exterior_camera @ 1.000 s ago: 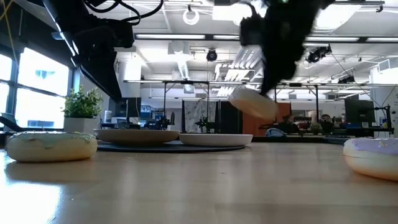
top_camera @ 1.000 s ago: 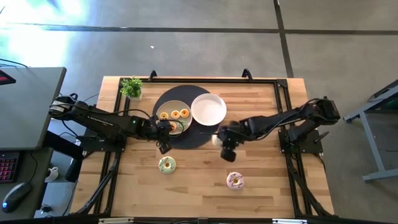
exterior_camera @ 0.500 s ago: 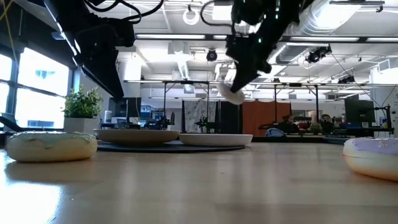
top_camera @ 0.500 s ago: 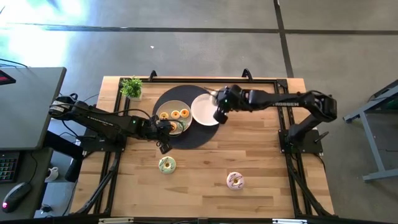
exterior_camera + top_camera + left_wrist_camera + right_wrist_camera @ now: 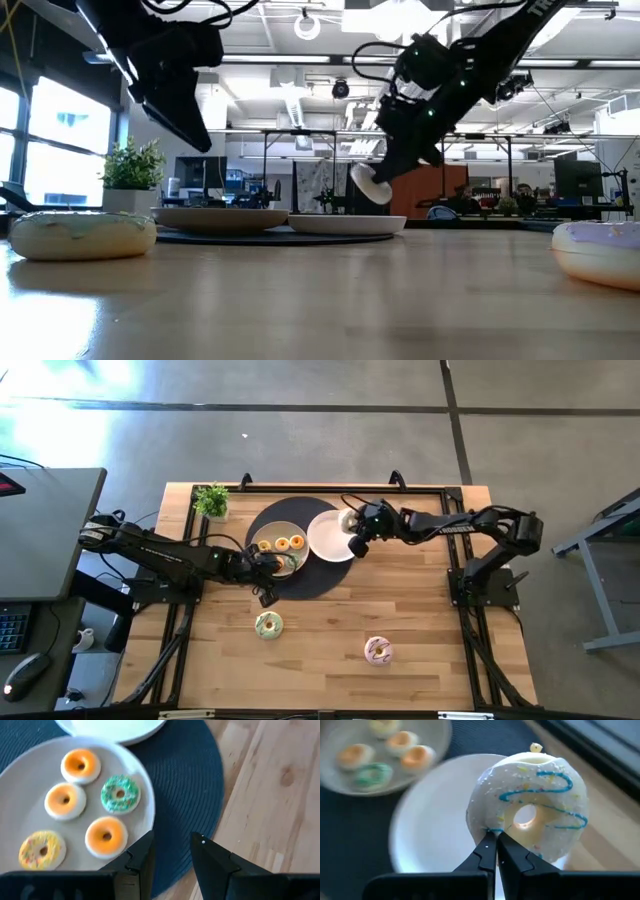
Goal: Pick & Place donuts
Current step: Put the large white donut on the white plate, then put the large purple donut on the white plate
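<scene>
My right gripper (image 5: 497, 847) is shut on a large white-iced donut with blue drizzle (image 5: 540, 805), held above the white plate's (image 5: 325, 538) right rim; the low view shows this donut (image 5: 372, 185) clear of the plate. My left gripper (image 5: 172, 857) is open and hovers over the dark round mat (image 5: 195, 795), just beside the grey plate (image 5: 20, 815), which carries several small orange, yellow and green donuts. A green-iced donut (image 5: 268, 625) and a pink-iced donut (image 5: 378, 650) lie flat on the wooden table. My right gripper pinches the white donut's ring at one side (image 5: 487, 822), with the fingertips closed across the ring's thickness. The donut is lifted clear of the plate and stands tilted on edge beyond the fingertips, its iced face toward the wrist camera.
A small potted plant (image 5: 211, 500) stands at the far left corner. A black metal frame (image 5: 455, 510) runs along the table's edges. Bare wood lies open across the near half around the two loose donuts.
My right gripper has carried the white donut from over the table's middle toward the far edge, to the white plate's right rim, then dropped a little lower over it. It has stayed shut on the donut throughout.
</scene>
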Robot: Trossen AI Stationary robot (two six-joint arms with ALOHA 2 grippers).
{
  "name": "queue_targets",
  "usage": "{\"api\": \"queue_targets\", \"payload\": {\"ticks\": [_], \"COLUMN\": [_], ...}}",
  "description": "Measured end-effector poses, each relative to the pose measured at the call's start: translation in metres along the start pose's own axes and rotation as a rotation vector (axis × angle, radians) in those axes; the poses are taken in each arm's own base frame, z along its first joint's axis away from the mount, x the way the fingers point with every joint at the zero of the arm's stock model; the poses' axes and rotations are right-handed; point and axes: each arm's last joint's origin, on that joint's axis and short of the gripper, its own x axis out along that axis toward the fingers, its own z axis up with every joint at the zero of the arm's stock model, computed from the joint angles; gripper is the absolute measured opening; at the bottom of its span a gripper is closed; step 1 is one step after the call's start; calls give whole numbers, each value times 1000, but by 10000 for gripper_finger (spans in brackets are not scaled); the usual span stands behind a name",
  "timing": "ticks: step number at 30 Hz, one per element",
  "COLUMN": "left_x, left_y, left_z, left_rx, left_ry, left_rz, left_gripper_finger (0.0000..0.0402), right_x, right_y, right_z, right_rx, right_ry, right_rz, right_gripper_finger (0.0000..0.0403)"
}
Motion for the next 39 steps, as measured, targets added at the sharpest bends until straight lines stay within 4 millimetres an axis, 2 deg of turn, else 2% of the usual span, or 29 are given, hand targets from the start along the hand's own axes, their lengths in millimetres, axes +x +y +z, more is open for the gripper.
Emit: {"api": "queue_targets", "payload": {"ticks": [5, 21, 25, 34, 39], "left_x": [0, -5, -6, -5, -5], "left_y": [-3, -6, -6, -6, -6], "left_z": [5, 14, 14, 14, 14], "left_rx": [23, 65, 74, 84, 84], "left_ry": [-45, -84, -85, -85, -85], "left_rz": [-25, -44, -44, -45, -45], "left_gripper_finger": [120, 120, 120, 120, 120], "right_x": [2, 4, 4, 4, 4], "right_y": [-8, -7, -7, -8, -7], "right_z": [-14, -19, -19, -19, -18], "right_rx": [7, 74, 49, 7, -3], "right_ry": [18, 26, 26, 22, 15], "right_rz": [-108, -35, -39, -60, -34], "right_gripper_finger": [2, 12, 33, 111, 132]}}
